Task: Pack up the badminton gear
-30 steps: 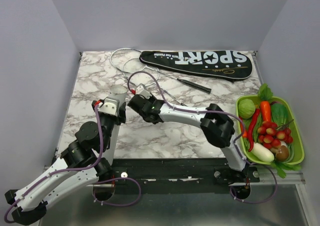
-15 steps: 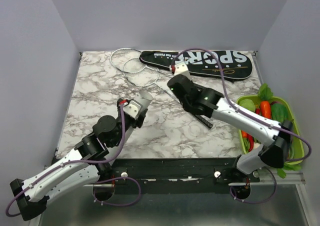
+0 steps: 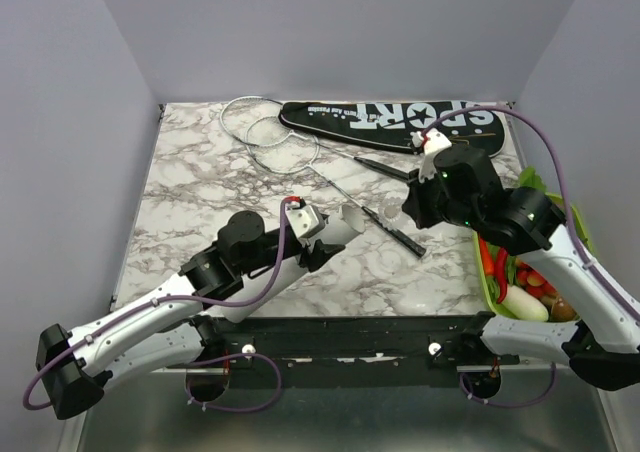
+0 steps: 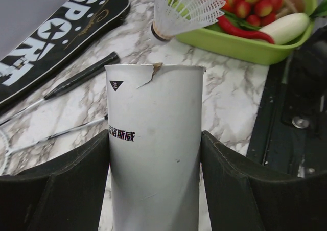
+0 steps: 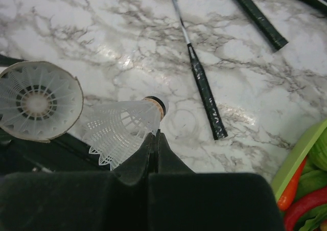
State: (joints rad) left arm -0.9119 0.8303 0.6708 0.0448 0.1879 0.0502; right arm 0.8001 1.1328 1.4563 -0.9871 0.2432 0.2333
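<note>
My left gripper [image 4: 155, 139] holds a white shuttlecock tube [image 4: 153, 154], lying tilted low over the table in the top view [image 3: 348, 222]. My right gripper [image 5: 156, 134] is shut on the skirt of a white shuttlecock [image 5: 122, 129], held just off the tube's open mouth [image 5: 38, 100], which has a shuttlecock inside. Two rackets lie on the marble with hoops [image 3: 270, 132] at the back left and black handles [image 5: 204, 95] near the middle. The black SPORT bag [image 3: 400, 124] lies along the back edge.
A green basket of vegetables [image 3: 598, 282] stands at the right edge, close to my right arm; it also shows in the left wrist view [image 4: 240, 39]. The black table rail [image 4: 301, 103] runs along the near edge.
My left arm has swung right with the tube. My right arm has pulled back from the left and middle to the right side, carrying the shuttlecock to the tube's mouth.
</note>
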